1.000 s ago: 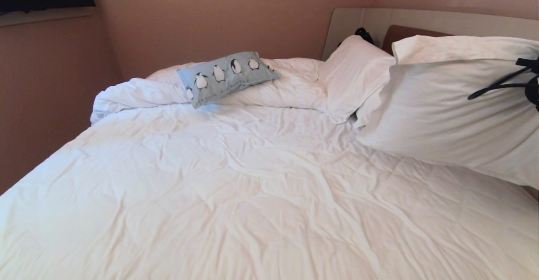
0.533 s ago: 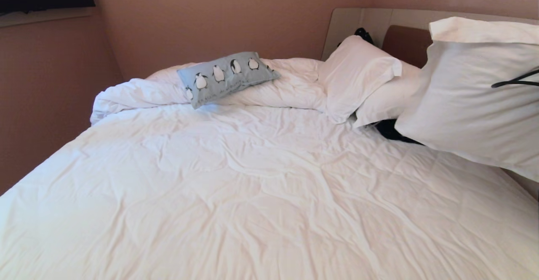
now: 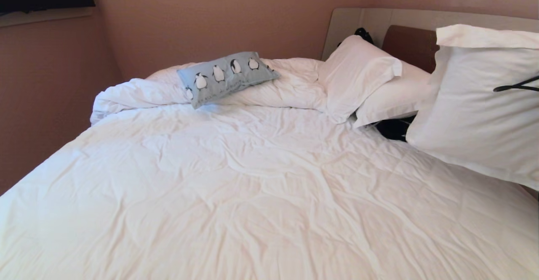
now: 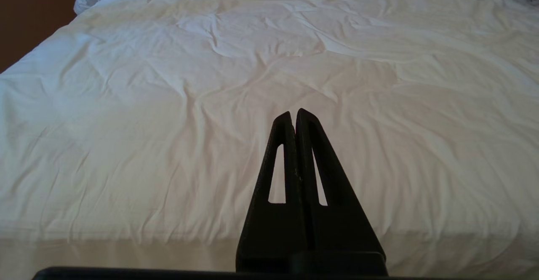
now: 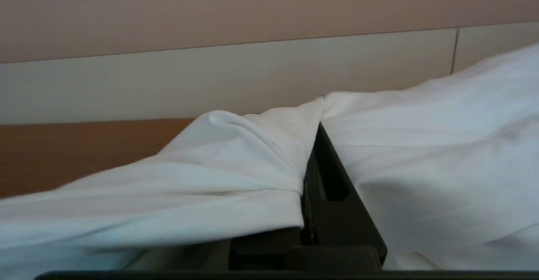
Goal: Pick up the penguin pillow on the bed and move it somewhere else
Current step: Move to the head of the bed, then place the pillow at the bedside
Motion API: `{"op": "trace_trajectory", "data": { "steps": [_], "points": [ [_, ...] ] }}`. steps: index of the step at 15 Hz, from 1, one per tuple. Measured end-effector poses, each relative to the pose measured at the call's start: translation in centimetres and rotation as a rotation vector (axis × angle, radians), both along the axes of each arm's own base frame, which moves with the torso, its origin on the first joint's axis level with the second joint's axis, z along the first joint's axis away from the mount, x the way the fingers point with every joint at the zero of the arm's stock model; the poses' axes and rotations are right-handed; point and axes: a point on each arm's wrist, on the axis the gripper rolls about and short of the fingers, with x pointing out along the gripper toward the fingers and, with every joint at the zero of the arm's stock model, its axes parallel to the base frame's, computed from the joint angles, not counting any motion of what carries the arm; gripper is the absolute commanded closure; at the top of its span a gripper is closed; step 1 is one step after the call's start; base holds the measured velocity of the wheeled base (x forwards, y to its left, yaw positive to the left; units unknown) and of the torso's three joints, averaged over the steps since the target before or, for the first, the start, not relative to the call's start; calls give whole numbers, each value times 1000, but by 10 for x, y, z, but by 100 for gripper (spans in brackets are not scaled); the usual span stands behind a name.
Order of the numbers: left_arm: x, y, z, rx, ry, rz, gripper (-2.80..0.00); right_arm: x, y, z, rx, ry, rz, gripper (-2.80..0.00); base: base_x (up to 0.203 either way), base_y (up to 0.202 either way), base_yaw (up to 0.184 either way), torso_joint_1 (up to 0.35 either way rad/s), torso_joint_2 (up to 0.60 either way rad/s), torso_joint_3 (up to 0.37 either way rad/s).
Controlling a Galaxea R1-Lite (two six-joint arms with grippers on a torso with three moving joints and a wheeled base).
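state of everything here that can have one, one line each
penguin pillow: lying untouched on the bunched duvet
large white pillow: lifted, pinched by the right gripper
two white pillows: leaning at the headboard
right gripper: shut on fabric
left gripper: shut, empty, above the bed

The right hand (image 5: pixel 309 162) is mostly buried in the fabric of a large white pillow (image 3: pixel 476 116); only one dark finger (image 5: pixel 332 200) shows, and the tips are covered by the cloth. In the head view this pillow runs off the right edge, and of the hand only a thin black bit shows there. Behind the pillow lies a dark object (image 3: pixel 393 129), half hidden and too unclear to name. The bed (image 3: pixel 236 196) is cut off by the lower edge.
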Motion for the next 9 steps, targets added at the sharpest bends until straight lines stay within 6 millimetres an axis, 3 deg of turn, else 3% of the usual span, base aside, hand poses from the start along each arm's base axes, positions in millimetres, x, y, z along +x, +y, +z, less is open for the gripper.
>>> {"op": "trace_trajectory", "data": {
  "steps": [9],
  "points": [
    [0, 0, 0, 0, 0, 0, 0, 4, -58, -6, -23, -11, -162, 0, 0, 0, 0, 0, 0, 0]
  ]
}}
